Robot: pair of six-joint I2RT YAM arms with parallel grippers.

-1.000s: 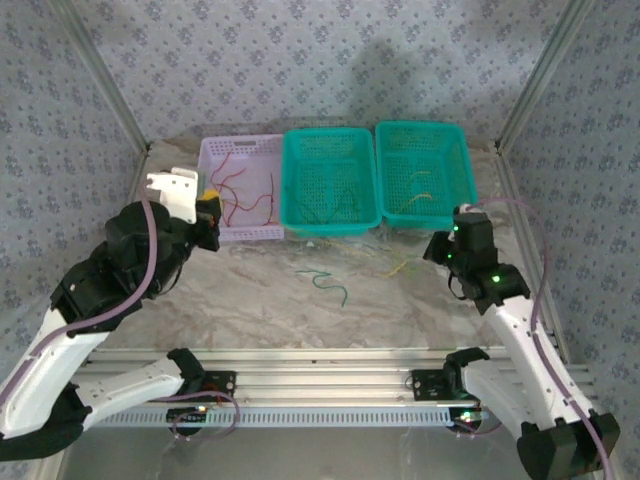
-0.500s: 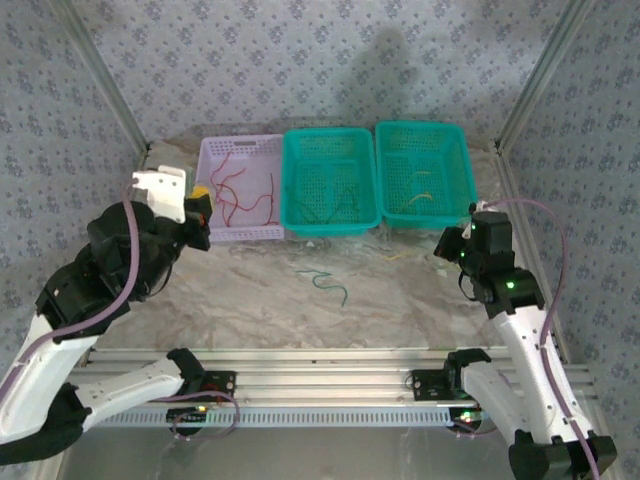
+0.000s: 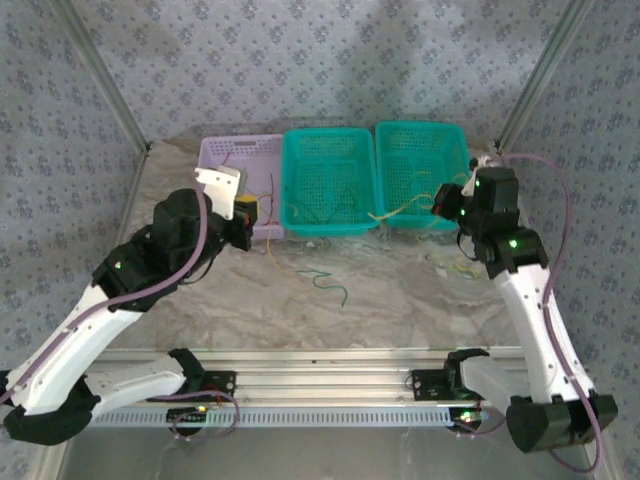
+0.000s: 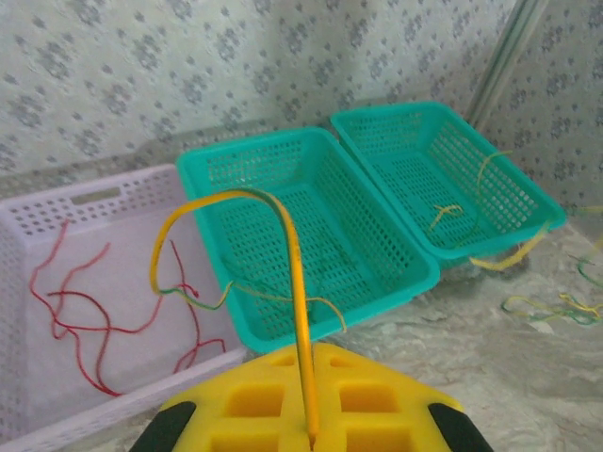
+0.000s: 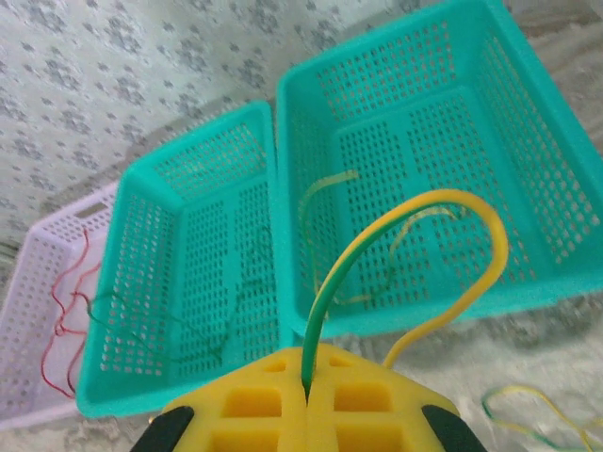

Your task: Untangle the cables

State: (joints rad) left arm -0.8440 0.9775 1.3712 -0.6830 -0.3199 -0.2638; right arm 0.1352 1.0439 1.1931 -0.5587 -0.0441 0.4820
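Nearest me, the bare tabletop (image 3: pixel 260 300) ahead of the arm bases is the most open room I have. One green wire (image 3: pixel 327 283) lies loose mid-table, and a small yellow-green tangle (image 4: pixel 551 306) sits near the right arm. Over the last second the left arm has come down and inward, and the right arm up and toward the baskets. The left gripper (image 3: pixel 245 210) swung from the lilac basket's (image 3: pixel 240 143) left side to its front right corner. The right gripper (image 3: pixel 446 203) rose higher over the table to the front rim of the right teal basket (image 3: pixel 420 126). The left one is clamped on a yellow-green wire (image 4: pixel 295 282) and the right on a green-and-yellow wire (image 5: pixel 452 198), each pinched between the yellow fingers and arching forward. The yellow strand that lay on the table near the right arm is gone, and a wire now hangs from the right gripper toward the middle teal basket (image 3: pixel 327 134). I judge each gripper is carrying its own separate wire, with no knot between them. Further back, the three baskets stand touching in a row, with red wires (image 4: pixel 104 330) in the lilac one. There the room tightens: rims sit just beside both grippers, the frame post (image 3: pixel 530 75) stands near the right arm, and the back wall (image 3: pixel 320 60) is close behind. A taut wire could snag on the mesh.
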